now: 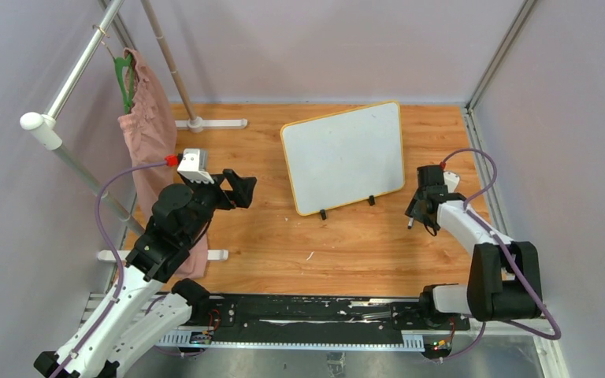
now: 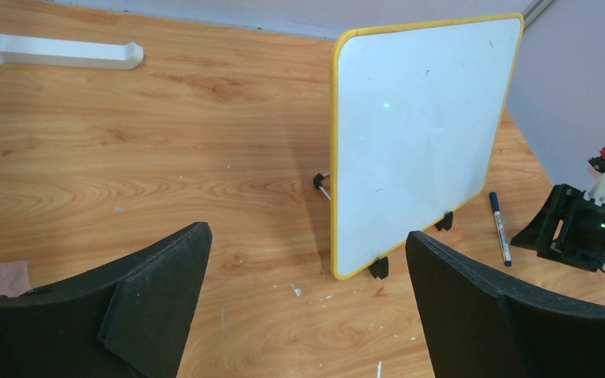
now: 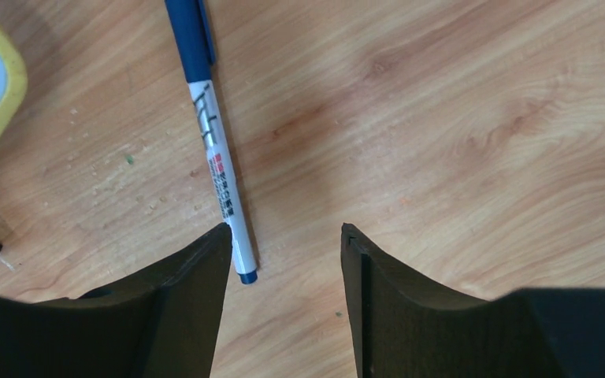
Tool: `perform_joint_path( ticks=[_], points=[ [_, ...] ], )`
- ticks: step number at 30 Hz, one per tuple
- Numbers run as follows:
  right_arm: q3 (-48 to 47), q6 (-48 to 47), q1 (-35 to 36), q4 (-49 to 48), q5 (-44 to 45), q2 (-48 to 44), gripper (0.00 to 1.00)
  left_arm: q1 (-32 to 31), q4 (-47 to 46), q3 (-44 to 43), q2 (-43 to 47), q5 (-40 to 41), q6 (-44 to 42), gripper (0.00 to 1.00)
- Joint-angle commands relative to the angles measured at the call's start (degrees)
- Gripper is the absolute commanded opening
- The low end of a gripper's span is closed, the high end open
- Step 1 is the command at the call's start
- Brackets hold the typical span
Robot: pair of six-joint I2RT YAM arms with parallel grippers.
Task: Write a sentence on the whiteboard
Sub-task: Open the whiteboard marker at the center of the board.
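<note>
One whiteboard (image 1: pixel 345 157): rectangular, with a glossy white face, a thin yellow-orange rim and rounded corners. It stands on the wooden table (image 1: pixel 268 244), leaning back on two small black feet (image 1: pixel 323 214). It sits at the far middle, between the two arms and nearer the right one. The face is white with a few faint dark specks.

One marker (image 3: pixel 213 142): white barrel, blue cap, blue end plug. It lies flat on the table just right of the whiteboard's near right corner. The barrel carries black lettering and a small red mark, both too blurred to read.

Left gripper (image 2: pixel 307 232): jaws spread wide and holding nothing. It is raised over the table left of the whiteboard and faces it.

Right gripper (image 3: pixel 283 236): low over the table, jaws partly apart and clamped on nothing. The marker's plug end lies just beside the inner edge of one finger; whether they touch cannot be told.

One pink garment (image 1: pixel 146 118): hangs on a green hanger (image 1: pixel 126 79) from a metal rack (image 1: pixel 79 67) at the far left.
</note>
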State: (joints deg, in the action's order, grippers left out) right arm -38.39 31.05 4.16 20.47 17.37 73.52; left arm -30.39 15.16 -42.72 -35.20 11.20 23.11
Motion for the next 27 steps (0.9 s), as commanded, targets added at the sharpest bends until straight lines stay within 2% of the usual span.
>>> perform_joint_path(
  ticks=[1,12,27],
  points=[
    [-2.9,-1.9,-0.9,-2.7,-1.3,2.7,0.56,-0.5,-1.3,0.4,0.6,0.5,-0.6,1.0],
    [-4.5,-2.5,-2.3,-4.7,-5.1,9.2,0.5,-0.5,-1.3,0.4,1.1,0.5,-0.8,1.0],
    [-5.7,-3.6,-3.3,-3.1,-6.3,14.9,0.29,-0.5,-1.2,0.2,1.0,1.2,-1.1,1.0]
  ],
)
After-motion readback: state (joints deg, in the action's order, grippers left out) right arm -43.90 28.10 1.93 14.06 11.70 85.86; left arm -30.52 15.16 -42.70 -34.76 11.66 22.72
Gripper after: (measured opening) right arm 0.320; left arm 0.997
